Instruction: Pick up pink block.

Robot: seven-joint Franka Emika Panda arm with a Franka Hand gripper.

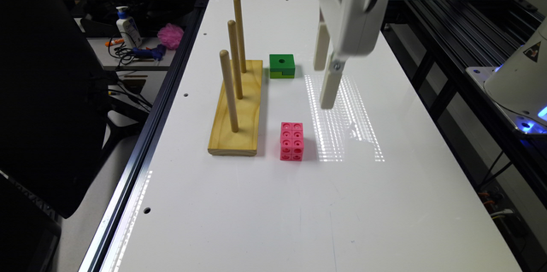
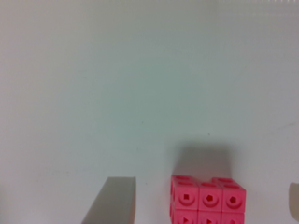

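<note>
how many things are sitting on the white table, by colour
pink block: 1
green block: 1
wooden peg stand, three pegs: 1
total: 3

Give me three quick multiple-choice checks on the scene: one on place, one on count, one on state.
1. Where is the pink block?
A. On a peg
B. On the table, beside the peg board
C. On the green block

2. How many pegs stand in the board?
A. Two
B. Three
C. Five

3. What is the gripper doing?
A. Gripping the pink block
B. Gripping the green block
C. Open, above the table, holding nothing

Answers: 1 B, it rests flat on the white top by the board's near end. 2 B, three upright dowels show. 3 C, its fingers hang apart, clear of both blocks.
</note>
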